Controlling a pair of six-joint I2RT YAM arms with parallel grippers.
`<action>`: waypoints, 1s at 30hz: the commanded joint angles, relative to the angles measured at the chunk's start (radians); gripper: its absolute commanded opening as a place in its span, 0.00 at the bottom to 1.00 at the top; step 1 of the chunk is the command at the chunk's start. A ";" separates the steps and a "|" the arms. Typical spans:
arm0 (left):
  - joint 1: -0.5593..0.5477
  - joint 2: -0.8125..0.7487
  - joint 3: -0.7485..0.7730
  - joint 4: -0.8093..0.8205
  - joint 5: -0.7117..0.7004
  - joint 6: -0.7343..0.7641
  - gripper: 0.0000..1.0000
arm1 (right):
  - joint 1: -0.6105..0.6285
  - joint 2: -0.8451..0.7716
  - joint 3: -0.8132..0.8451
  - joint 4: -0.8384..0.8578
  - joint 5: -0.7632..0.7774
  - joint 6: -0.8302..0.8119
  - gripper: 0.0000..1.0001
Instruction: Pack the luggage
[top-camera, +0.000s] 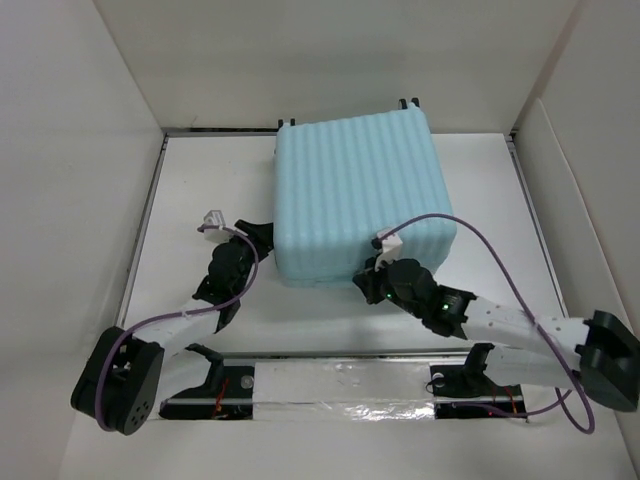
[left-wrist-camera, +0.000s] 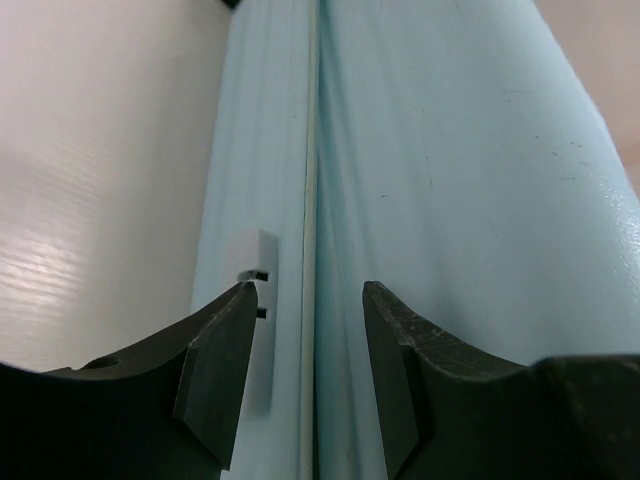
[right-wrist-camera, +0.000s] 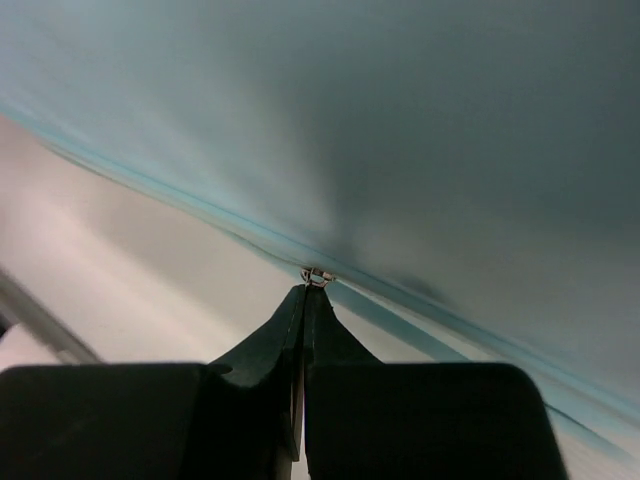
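Observation:
The luggage (top-camera: 355, 195) is a pale aqua ribbed hard-shell suitcase lying closed in the middle of the table. My left gripper (top-camera: 258, 232) is open at its left near corner; in the left wrist view the gripper (left-wrist-camera: 305, 300) has its fingers either side of the suitcase's seam (left-wrist-camera: 308, 200), not closed on it. My right gripper (top-camera: 368, 272) is at the near side, by the bottom edge. In the right wrist view the gripper (right-wrist-camera: 305, 295) is shut on a small metal zipper pull (right-wrist-camera: 317, 276) on the zipper line of the luggage (right-wrist-camera: 420, 120).
White walls enclose the table (top-camera: 200, 190) at the left, right and back. Two black caster wheels (top-camera: 407, 102) show at the suitcase's far edge. A taped rail (top-camera: 340, 385) runs along the near edge between the arm bases.

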 joint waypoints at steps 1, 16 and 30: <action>-0.106 0.043 0.000 0.125 0.201 -0.019 0.45 | 0.100 0.142 0.138 0.349 -0.201 0.026 0.00; -0.318 0.015 0.040 0.040 0.103 0.014 0.44 | 0.437 0.541 0.601 0.317 -0.307 -0.066 0.00; -0.220 -0.138 0.135 -0.161 -0.130 0.053 0.87 | 0.315 0.019 0.124 0.350 -0.065 0.055 0.00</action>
